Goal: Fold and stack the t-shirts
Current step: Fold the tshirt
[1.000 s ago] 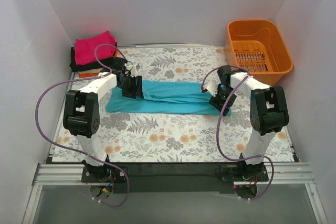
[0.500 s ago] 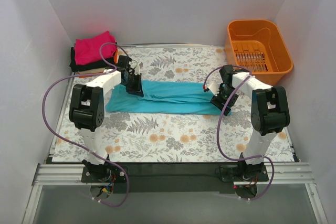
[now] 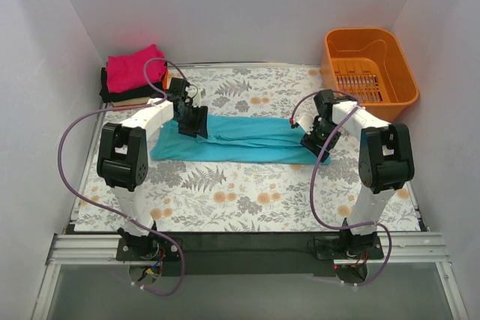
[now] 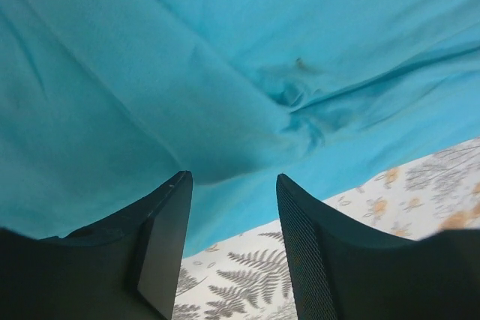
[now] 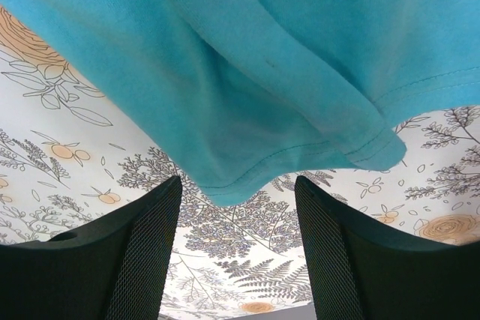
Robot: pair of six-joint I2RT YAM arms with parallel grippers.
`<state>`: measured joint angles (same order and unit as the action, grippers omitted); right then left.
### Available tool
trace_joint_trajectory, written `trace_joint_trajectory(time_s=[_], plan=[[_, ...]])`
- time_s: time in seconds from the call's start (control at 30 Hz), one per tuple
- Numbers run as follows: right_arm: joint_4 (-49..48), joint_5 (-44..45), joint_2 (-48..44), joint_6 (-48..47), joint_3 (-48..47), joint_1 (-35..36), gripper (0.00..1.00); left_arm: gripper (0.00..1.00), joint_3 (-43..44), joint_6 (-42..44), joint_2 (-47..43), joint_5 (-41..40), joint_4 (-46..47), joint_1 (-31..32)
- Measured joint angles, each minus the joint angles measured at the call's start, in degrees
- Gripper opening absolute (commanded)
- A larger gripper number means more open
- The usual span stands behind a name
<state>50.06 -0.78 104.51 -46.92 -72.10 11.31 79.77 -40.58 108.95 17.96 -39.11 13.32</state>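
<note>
A teal t-shirt [image 3: 240, 140] lies folded into a long strip across the middle of the floral table. My left gripper [image 3: 196, 127] is open, low over the strip's left end; in the left wrist view [image 4: 232, 185] the teal cloth [image 4: 225, 73] fills the space ahead of the fingers. My right gripper [image 3: 311, 144] is open at the strip's right end; in the right wrist view [image 5: 236, 192] a teal hem corner [image 5: 232, 177] hangs between the fingers. A stack with a magenta shirt [image 3: 133, 67] on black [image 3: 111, 94] and orange ones sits at the back left.
An orange plastic basket [image 3: 369, 65] stands at the back right corner. White walls enclose the table on three sides. The floral tablecloth [image 3: 247, 192] shows in front of the teal strip.
My left gripper has barely moved and is still over the strip's left end. My right gripper shifted slightly. The shirt lies as before.
</note>
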Motion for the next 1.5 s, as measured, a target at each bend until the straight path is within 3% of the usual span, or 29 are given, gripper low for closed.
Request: trace_joint_trajectory(time_s=[0.23, 0.43, 0.53, 0.57, 0.63, 0.83, 0.97, 1.0, 1.03, 1.17, 1.5], plan=[[0.2, 0.0, 0.0, 0.0, -0.7, 0.0, 0.59, 0.43, -1.4, 2.6, 0.0, -3.3, -1.4, 0.0], [0.6, 0.4, 0.0, -0.4, -0.7, 0.0, 0.59, 0.36, -1.0, 2.8, 1.9, -1.2, -1.4, 0.0], [0.7, 0.5, 0.0, -0.6, -0.7, 0.0, 0.59, 0.23, -0.6, 2.4, 3.3, 0.4, -1.6, 0.0], [0.7, 0.6, 0.0, -0.7, -0.7, 0.0, 0.59, 0.13, -0.4, 2.2, 3.7, 0.7, -1.6, 0.0], [0.7, 0.6, 0.0, -0.8, -0.7, 0.0, 0.59, 0.01, 0.3, 1.9, 4.1, 1.3, -1.7, 0.0], [0.7, 0.6, 0.0, -1.0, -0.7, 0.0, 0.59, 0.0, 6.0, 1.3, 4.1, 3.1, -1.9, 0.5], [0.8, 0.6, 0.0, -1.0, -0.7, 0.0, 0.59, 0.0, 14.3, 1.1, 6.0, 4.4, -1.8, 1.9], [0.8, 0.6, 0.0, -1.0, -0.7, 0.0, 0.59, 0.05, 16.9, 1.1, 7.2, 4.7, -1.7, 2.2], [0.9, 0.5, 0.0, -1.0, -0.9, 0.0, 0.59, 0.24, 19.3, 1.0, 8.8, 4.8, -1.3, 2.6], [1.0, 0.3, 0.0, -1.0, -1.8, 0.0, 0.61, 0.55, 26.6, 1.0, 15.8, 5.9, -0.1, 3.6], [1.4, -0.8, 0.0, -1.0, -3.6, 0.0, 0.61, 0.53, 28.0, 3.4, 19.9, 5.2, -0.9, 2.2]])
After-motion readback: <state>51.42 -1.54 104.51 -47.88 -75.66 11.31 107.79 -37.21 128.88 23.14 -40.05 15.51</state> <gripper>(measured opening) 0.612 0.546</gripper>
